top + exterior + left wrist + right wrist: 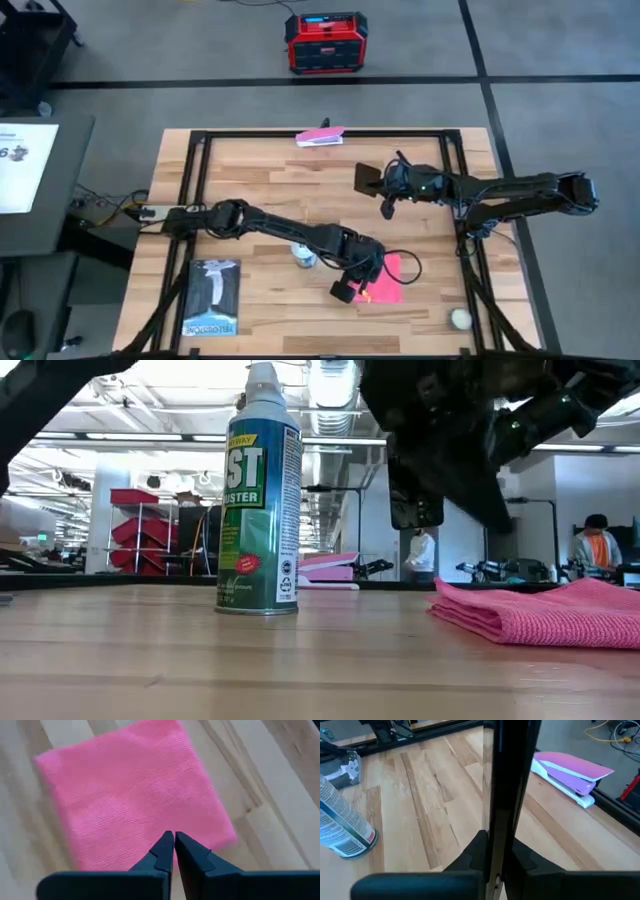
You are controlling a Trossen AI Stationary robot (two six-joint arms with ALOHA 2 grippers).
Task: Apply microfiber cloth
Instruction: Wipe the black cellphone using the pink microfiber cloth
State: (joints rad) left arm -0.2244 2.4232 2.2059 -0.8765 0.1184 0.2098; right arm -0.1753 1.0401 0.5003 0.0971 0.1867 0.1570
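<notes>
**Pink cloth flat on the table, left claw above it**

The microfiber cloth (385,279) lies folded on the wooden table (260,190), toward its front right, just beside the green spray can (259,500). The left claw (173,845) hangs over the cloth's near edge, its fingers clenched tip to tip with nothing between them. Farther back, the right claw (492,850) is held up off the table, grasping a thin black phone (368,178) edge-on. A pink-and-white stapler (572,772) sits at the table's far rim.
</notes>
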